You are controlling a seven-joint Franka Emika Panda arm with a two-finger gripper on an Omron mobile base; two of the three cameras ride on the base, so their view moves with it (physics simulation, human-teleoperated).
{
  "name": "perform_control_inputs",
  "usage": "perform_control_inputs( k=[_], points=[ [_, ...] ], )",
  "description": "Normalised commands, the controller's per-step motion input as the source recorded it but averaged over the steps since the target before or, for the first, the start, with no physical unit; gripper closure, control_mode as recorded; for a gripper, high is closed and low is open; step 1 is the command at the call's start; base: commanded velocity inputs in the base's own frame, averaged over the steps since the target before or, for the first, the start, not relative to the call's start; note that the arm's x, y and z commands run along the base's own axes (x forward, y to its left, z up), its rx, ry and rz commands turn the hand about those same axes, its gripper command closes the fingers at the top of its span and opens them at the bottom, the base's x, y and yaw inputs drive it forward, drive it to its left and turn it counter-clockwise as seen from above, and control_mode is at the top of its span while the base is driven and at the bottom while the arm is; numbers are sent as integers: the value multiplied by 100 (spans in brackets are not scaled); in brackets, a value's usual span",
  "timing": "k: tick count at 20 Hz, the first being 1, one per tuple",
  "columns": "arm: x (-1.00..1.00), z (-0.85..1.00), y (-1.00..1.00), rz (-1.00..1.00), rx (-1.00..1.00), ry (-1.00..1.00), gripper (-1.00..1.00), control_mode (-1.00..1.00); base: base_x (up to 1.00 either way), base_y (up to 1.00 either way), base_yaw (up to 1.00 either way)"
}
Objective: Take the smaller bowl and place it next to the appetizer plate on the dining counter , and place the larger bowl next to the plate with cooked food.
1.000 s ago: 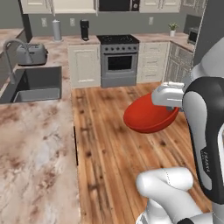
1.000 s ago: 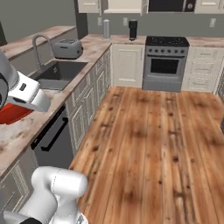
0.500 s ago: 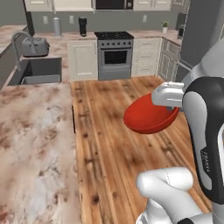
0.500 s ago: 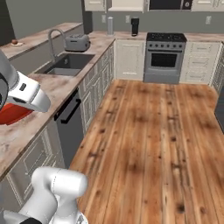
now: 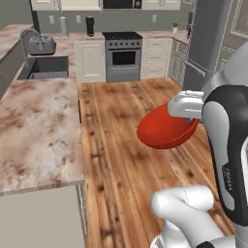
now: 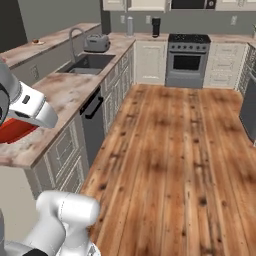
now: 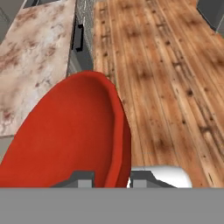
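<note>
One gripper (image 7: 111, 180), its two jaws pinching the rim of one smaller bowl (image 7: 74, 135), which is lifted clear above the wooden floor (image 7: 166, 78). Beside the bowl runs one marble worktop (image 5: 36, 126) with one sink (image 5: 43, 68) and one toaster (image 6: 96, 43).
</note>
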Motion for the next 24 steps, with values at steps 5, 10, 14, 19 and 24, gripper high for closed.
perform_control_inputs(
  k=[5,10,14,19,24],
  points=[
    [0,0,0,0,0,0,100,100,-86,0,5],
    [0,0,0,0,0,0,100,100,-77,4,22],
    [0,0,0,0,0,0,100,100,-34,35,34],
    [0,0,0,0,0,0,100,100,-5,82,37],
    [0,0,0,0,0,0,100,100,2,100,30]
  ],
)
